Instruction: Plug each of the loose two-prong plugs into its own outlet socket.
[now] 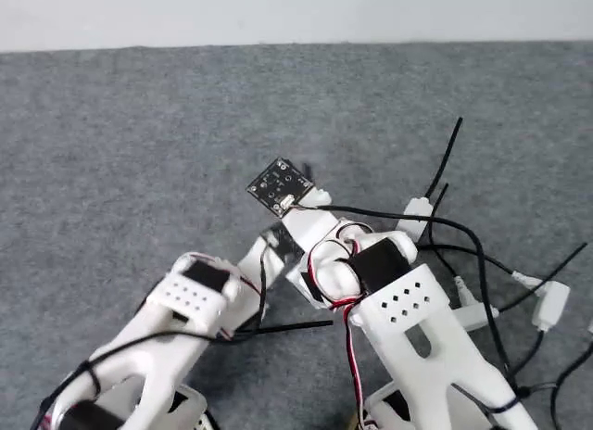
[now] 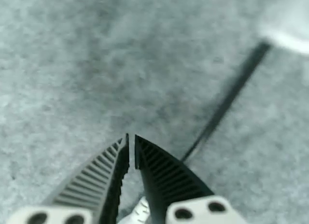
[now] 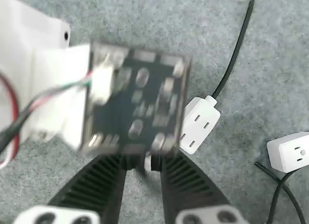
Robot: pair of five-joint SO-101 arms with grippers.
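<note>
Two arms crowd the near edge of the grey desk [image 1: 139,124], wrists crossing near its middle. On the left gripper [image 2: 131,138] the pincer is together with nothing in it, just beside one black cable [image 2: 227,103]. On the right gripper [image 3: 144,162] the pincer is nearly shut, its tips hidden under one circuit board [image 3: 137,101]. Several white outlets lie on the desk's right half: a double socket [image 3: 199,125] just beside the board, and other sockets farther off.
</note>
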